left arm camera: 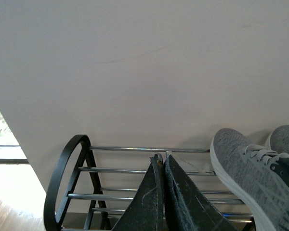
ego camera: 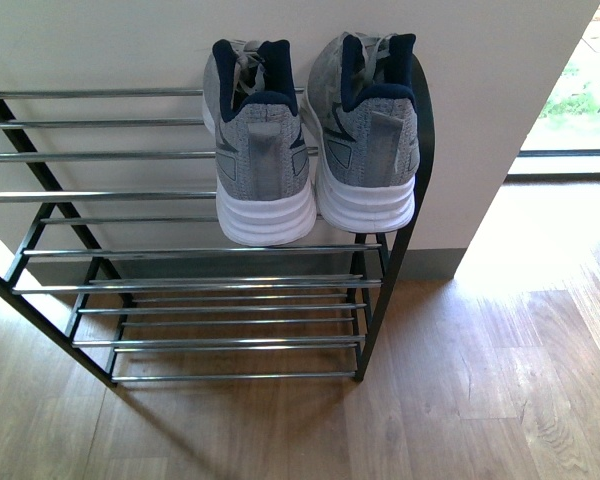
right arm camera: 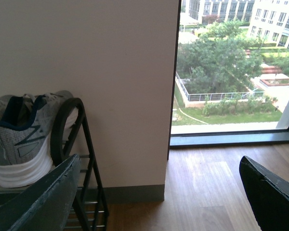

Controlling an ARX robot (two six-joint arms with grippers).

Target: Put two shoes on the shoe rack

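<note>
Status of task: we judge it complete, or very nearly so. Two grey knit sneakers stand on the top tier of the shoe rack (ego camera: 180, 285), at its right end. The inner sneaker (ego camera: 263, 150) and the outer sneaker (ego camera: 365, 130) sit side by side, just about touching. Their white-soled heels face the robot and their toes point at the wall (ego camera: 100, 40). The outer one sits just beside the black side frame. Both look to rest squarely on the chrome bars, tilted with the slope of the tier. We see no other shoe in any view, so we find nothing left to carry.

Grippers: neither arm shows in the front view. In the left wrist view, the left gripper (left arm camera: 161, 159) has its fingers (left arm camera: 176, 197) pressed together with nothing between them. It is held apart from the sneakers. In the right wrist view, the right gripper (right arm camera: 159, 166) has its fingers (right arm camera: 48, 197) spread wide and empty, beside the rack's end frame.

Markings: we can read no writing. The heel tabs are plain grey. The outer sneaker carries a dark line pattern on its side, and we cannot identify it as a brand.
</note>
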